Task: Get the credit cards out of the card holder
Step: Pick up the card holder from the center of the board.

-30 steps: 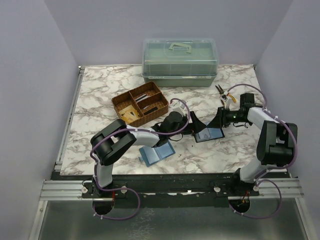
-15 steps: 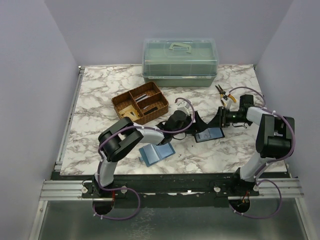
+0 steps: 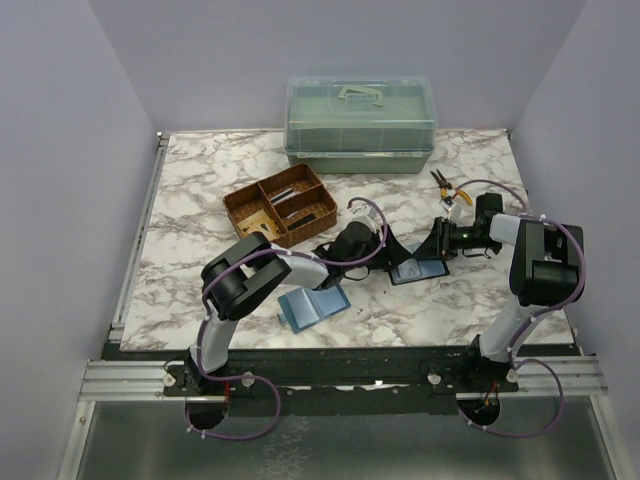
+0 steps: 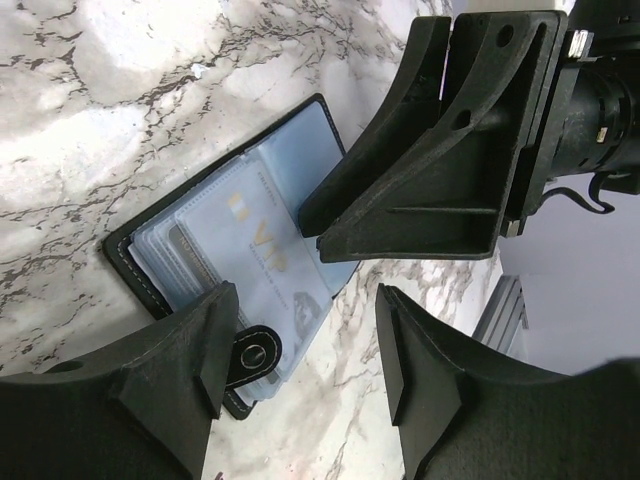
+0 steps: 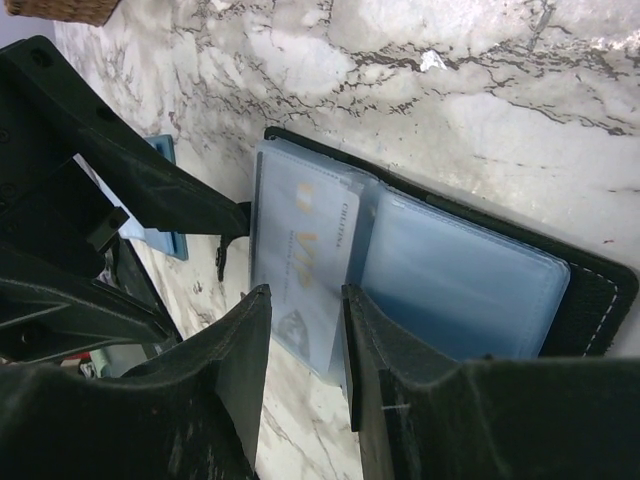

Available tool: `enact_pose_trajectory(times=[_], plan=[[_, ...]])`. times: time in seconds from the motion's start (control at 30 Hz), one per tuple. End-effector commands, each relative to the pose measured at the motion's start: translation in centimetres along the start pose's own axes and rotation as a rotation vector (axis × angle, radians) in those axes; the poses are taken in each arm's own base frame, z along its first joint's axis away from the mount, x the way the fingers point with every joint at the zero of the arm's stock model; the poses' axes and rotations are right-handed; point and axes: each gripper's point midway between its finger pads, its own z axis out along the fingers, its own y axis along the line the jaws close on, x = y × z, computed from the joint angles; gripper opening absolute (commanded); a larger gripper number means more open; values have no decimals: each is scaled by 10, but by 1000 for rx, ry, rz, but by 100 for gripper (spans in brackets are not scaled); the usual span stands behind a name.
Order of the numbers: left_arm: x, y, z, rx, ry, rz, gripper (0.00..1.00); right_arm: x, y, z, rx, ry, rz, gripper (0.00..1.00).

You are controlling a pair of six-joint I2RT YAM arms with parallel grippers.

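The card holder lies open flat on the counter, clear sleeves up, a VIP card showing. The right jaws, narrowly parted, set their tips at its middle, probably pinning it open; whether they pinch a sleeve I cannot tell. The left jaws hang released, wide apart, over its snap tab, the left arm stretched low from its left.

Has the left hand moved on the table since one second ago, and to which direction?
No. In the top view the left hand has stayed in about the same place, at the open card holder.
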Motion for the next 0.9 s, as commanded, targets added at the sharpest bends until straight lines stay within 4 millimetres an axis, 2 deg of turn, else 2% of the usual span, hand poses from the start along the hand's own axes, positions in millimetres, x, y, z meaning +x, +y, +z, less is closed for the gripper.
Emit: enact_pose_trajectory(times=[0.0,0.2,0.5,0.67,0.87], plan=[[9,11,-1,-15,29,-12,63,-1,-9,2,22,3,16,40],[14,15,-4,-22,43,-17,64,1,-14,2,44,5,21,42],[17,14,-2,-15,57,-29,61,1,-17,2,63,7,23,43],[9,4,-7,5,41,-19,60,0,-19,1,80,4,19,44],[-4,-15,-16,45,12,-2,60,2,-27,2,110,14,32,35]])
